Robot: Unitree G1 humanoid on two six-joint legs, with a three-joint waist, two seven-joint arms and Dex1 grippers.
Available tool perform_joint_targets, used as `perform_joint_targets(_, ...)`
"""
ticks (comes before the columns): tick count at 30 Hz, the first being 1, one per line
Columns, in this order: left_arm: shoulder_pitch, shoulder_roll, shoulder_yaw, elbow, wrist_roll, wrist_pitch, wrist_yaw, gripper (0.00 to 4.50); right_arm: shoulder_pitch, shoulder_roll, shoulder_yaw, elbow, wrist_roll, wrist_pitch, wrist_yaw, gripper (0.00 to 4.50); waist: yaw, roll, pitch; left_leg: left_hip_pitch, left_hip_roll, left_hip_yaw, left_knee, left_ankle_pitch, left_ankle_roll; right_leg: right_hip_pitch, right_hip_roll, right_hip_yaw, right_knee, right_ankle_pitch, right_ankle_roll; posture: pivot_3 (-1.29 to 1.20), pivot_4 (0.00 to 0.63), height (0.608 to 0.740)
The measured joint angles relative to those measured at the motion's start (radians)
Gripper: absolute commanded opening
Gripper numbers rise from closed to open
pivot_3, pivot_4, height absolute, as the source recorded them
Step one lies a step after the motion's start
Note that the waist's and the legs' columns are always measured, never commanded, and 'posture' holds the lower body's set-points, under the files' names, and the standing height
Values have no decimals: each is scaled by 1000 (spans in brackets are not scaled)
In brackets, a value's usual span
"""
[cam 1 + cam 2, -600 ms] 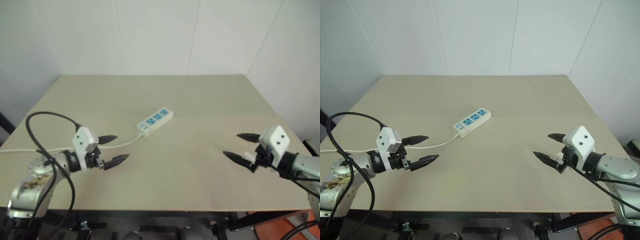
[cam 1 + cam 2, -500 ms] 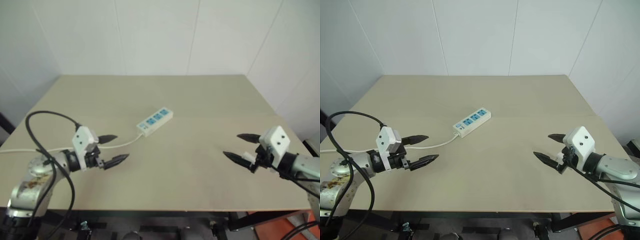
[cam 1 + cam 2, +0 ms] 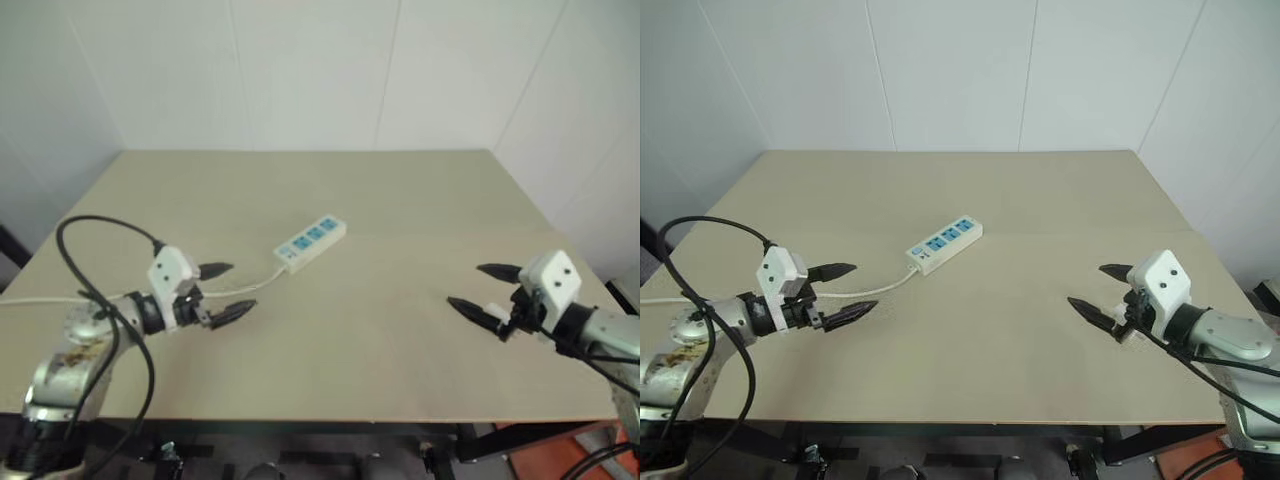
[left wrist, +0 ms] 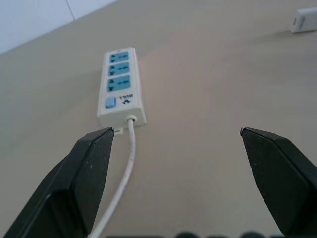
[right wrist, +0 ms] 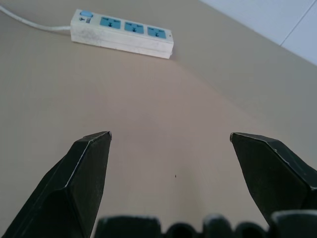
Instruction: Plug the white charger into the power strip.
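Nearest me, at the lower left of the head view, my left gripper (image 3: 243, 286) has its black fingers spread wide and holds nothing. The right gripper (image 3: 463, 285) at the lower right is spread just as wide and also empty.

The white charger (image 4: 303, 20) sits at the upper right corner of the left wrist view. It lies flat on the table (image 3: 400, 200), well apart from the strip and over toward my right gripper. I can't make out its prongs from here. I judge it light, rigid and smooth-sided, so it may skid or twist under a loose pinch. I'd take it across two opposite flat faces and keep the prong end free.

Further in, left of centre, the power strip (image 3: 311, 241) lies on a diagonal, sockets up. Its thin cord (image 3: 250, 285) trails to the lower left, under my left fingers. The strip looks light enough to slide when pushed.

There is open tabletop all round, and the far and side edges are well away.
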Motion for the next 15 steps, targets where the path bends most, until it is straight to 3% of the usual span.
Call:
perform_joint_targets(7, -148, -136, -70, 139, 99, -79, 112, 4464, -69, 24, 6, -1, -4, 22, -79, 4500, 5, 0, 0, 0, -1, -1, 0, 0, 0, 1, 0, -1, -1, 1, 0, 0, 150, 740)
perform_joint_targets(15, -405, -236, -149, 601, 254, -328, 145, 4464, -81, 28, 23, -9, -23, 34, -111, 4500, 12, -1, 0, 0, -2, -1, 0, 0, 0, 2, -1, -1, -2, 0, 1, 0, 150, 740)
